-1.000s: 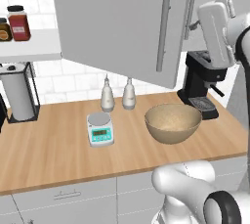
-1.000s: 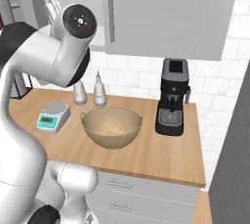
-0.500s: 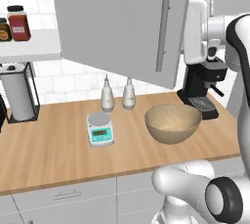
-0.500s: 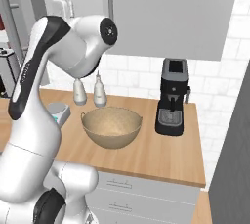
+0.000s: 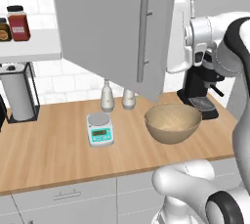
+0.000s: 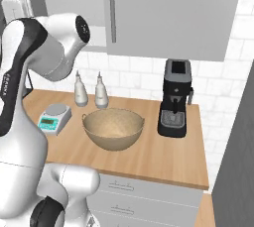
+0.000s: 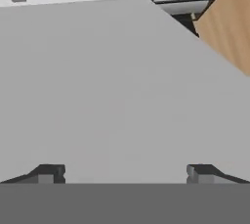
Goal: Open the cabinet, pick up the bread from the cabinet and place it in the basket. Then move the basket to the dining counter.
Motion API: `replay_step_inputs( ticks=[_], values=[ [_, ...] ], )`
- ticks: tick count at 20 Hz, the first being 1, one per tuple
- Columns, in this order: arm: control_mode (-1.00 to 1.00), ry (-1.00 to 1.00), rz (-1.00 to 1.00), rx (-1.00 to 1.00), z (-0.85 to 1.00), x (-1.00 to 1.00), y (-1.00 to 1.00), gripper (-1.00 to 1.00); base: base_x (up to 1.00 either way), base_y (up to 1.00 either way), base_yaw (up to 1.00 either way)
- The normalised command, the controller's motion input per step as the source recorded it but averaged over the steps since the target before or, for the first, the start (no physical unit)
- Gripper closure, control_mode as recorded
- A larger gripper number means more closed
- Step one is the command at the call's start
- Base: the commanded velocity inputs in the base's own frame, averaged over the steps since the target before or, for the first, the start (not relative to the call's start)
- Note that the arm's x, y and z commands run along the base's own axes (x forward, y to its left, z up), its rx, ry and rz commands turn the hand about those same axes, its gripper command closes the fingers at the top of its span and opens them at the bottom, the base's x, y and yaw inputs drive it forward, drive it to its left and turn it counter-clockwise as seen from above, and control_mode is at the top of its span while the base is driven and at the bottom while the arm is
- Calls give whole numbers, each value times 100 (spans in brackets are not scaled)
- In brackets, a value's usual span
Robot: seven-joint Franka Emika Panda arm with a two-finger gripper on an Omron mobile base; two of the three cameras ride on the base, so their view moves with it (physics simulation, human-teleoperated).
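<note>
The cabinet [image 5: 107, 32] has its left door swung out over the worktop, handle [image 5: 142, 34] facing me. My gripper [image 5: 175, 39] is up at that door's free edge, behind it. In the hand view the gripper [image 7: 124, 175] is open, fingertips [image 7: 49, 174] wide apart, with the flat grey door face [image 7: 112, 96] close in front and nothing between them. The tan basket [image 5: 172, 123] [image 6: 113, 128] sits on the wood worktop below the open door. The bread is hidden. The dining counter is out of view.
A black coffee machine [image 5: 200, 91] [image 6: 174, 97] stands right of the basket. Two bottles [image 5: 117, 97] and a small scale [image 5: 100, 128] lie to its left, a paper towel roll [image 5: 17, 96] further left. Jars [image 5: 14, 22] stand on a white shelf. The right cabinet door [image 6: 173, 13] is closed.
My hand has moved left, from in front of the coffee machine up to the open door's edge. The door's free edge has shifted a little left.
</note>
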Motion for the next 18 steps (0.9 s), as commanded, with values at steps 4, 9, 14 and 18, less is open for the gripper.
replay_step_inputs(
  ticks=[4,9,14,18],
  values=[
    [-100,-3,19,0,1,-89,100,-100,0,0,0],
    [-100,-11,0,-7,0,2,100,-100,0,0,0],
    [-100,-11,-20,-19,0,30,100,-100,0,0,0],
    [-100,-8,-15,-25,2,4,9,-100,0,0,0]
  ],
)
